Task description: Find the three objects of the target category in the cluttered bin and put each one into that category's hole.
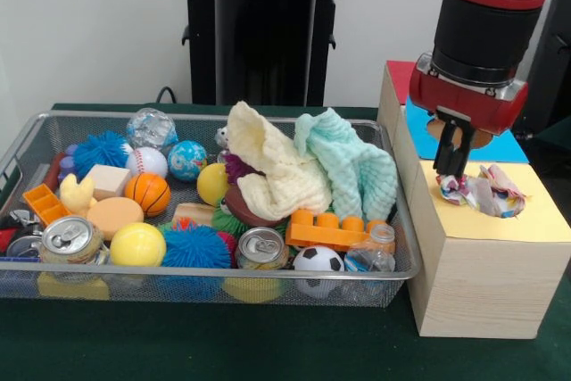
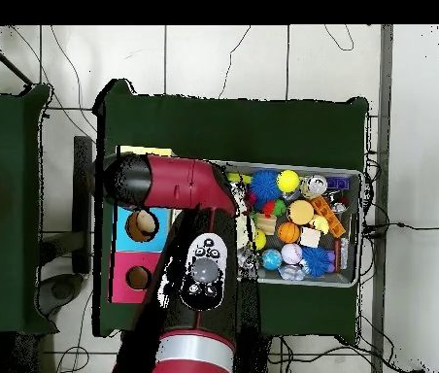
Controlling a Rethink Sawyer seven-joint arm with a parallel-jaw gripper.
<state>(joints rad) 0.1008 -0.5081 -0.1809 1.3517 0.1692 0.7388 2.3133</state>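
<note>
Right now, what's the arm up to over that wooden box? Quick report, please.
Gripper down at patterned cloth on yellow section of wooden box. Grip state unclear. Two cloths left in wire bin.

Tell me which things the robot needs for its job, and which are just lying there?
Needed, it seems:
gripper
patterned cloth on the wooden box
cream cloth
mint cloth
wire bin

Just lying about:
basketball
soccer ball
drink can
orange block
blue spiky ball
</note>
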